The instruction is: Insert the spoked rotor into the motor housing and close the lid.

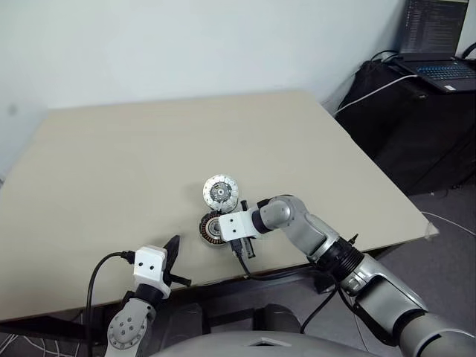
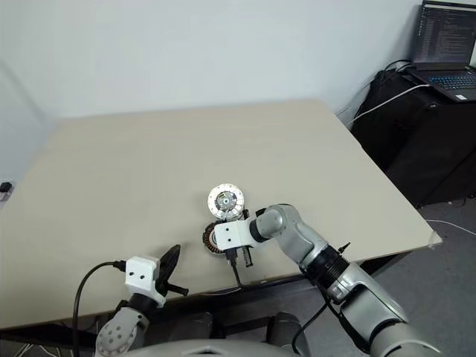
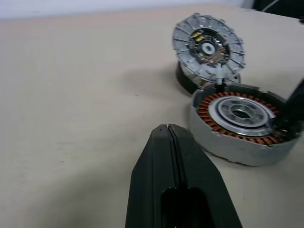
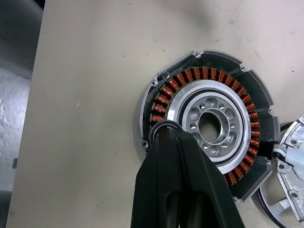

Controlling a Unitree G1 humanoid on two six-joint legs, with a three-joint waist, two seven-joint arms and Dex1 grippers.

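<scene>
The motor housing (image 4: 209, 126), copper windings up, sits near the front edge of the beige desk (image 1: 149, 163), just beside the lid (image 3: 208, 47), which lies segment-face up propped on something dark. The right pincer (image 4: 164, 130) is closed, its tip on the housing's windings with a small black ring around it. The left pincer (image 3: 168, 130), fingers pressed together, holds nothing, near the housing.
</scene>
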